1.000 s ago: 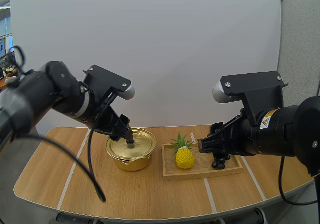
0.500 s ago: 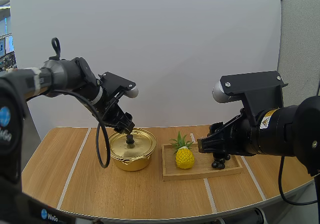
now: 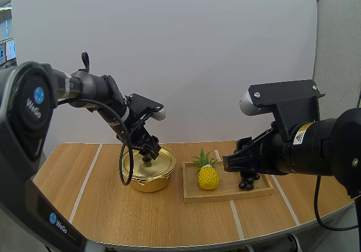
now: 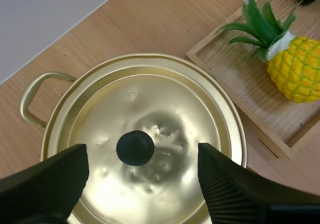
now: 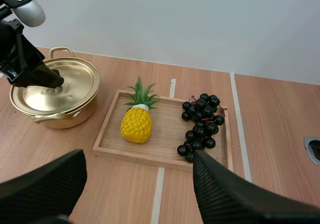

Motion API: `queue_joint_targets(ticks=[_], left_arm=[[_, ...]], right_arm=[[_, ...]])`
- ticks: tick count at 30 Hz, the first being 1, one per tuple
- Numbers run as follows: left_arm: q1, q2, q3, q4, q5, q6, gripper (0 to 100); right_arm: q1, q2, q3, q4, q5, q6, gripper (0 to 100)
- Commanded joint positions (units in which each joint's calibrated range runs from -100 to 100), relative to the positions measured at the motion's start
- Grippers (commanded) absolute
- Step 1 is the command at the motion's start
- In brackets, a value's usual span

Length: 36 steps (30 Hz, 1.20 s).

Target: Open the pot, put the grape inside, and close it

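Observation:
A gold pot [image 3: 148, 176] stands left of the tray with its lid [image 4: 150, 129] on, topped by a black knob [image 4: 135, 148]. My left gripper [image 3: 148, 149] hangs open just over the lid, its fingers [image 4: 50, 181] apart on either side of the knob without pinching it. The dark grapes [image 5: 201, 126] lie on the wooden tray [image 5: 165, 151], at its right end. Above the table's near side, my right gripper [image 5: 139, 156] is open and holds nothing; its tip [image 3: 227, 163] hovers high up, short of the grapes [image 3: 246, 182].
A yellow toy pineapple [image 3: 208, 176] stands on the tray [image 3: 225, 194] between pot and grapes. The pot [image 5: 55, 91] has loop handles [image 4: 32, 91] on its sides. Bare wooden tabletop [image 3: 113, 218] lies in front of the pot and tray.
My left arm has moved and turned, bringing its gripper down over the lid's knob. The right arm has not moved.

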Motion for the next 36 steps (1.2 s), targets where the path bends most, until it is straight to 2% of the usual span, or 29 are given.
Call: queue_joint_targets(ticks=[1, 10, 36], left_arm=[[-0.15, 2.8, -1.3, -0.9, -3.8, 0.2, 100], [-0.15, 7.1, -3.9, -0.8, -4.4, 0.3, 100], [-0.15, 9.2, -4.0, -1.1, -6.5, 0.2, 100]], right_arm=[[-0.2, 0.0, -0.5, -0.3, -0.8, 0.1, 100], [-0.2, 0.0, -0.5, -0.3, -0.8, 0.1, 100], [-0.2, 0.0, -0.5, -0.3, -0.8, 0.1, 100]])
